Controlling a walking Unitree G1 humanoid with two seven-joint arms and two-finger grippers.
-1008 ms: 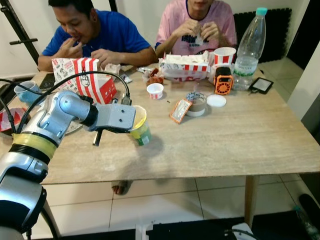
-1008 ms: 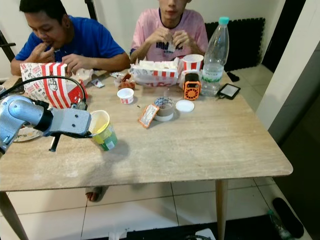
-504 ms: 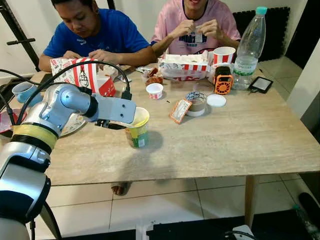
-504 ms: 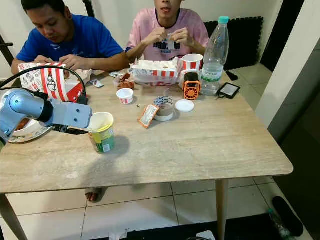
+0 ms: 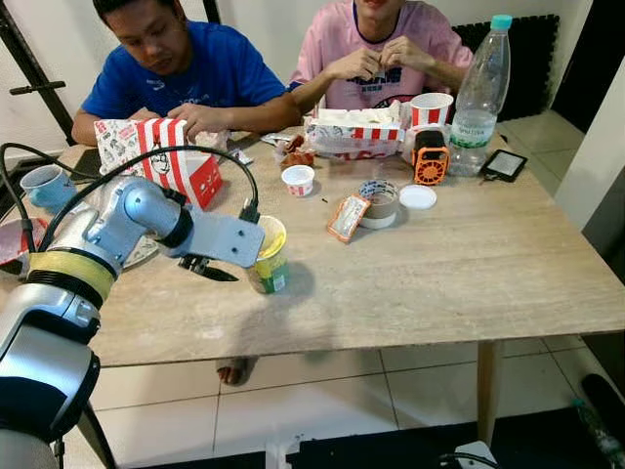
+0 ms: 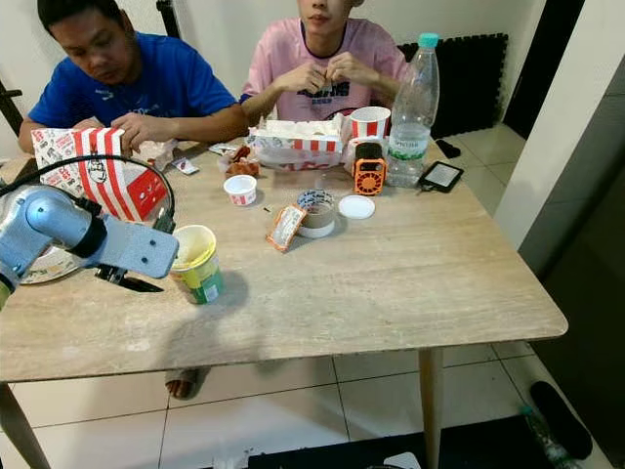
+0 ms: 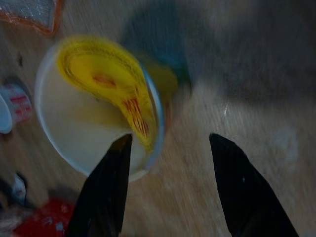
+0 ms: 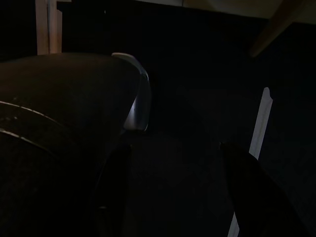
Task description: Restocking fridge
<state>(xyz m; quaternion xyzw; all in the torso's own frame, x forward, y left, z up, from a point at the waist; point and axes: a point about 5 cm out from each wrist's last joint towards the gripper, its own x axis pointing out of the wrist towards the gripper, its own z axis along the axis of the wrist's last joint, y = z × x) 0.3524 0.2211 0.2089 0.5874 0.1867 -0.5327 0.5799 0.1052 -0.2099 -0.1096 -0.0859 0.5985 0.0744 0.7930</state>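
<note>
Yellow cup, one, beside the spread left pincer

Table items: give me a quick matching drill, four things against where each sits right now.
Things:
1. yellow cup
2. water bottle
3. tape roll
4. striped box

Places:
a. far right of the table
b. beside the left gripper
c. in front of the person in blue
d. mid-table, next to a white lid

Pairs: 1-b, 2-a, 3-d, 4-c

I see a yellow-green cup w/ lid partly peeled back. Upright on the table, near its front-left edge.
</note>
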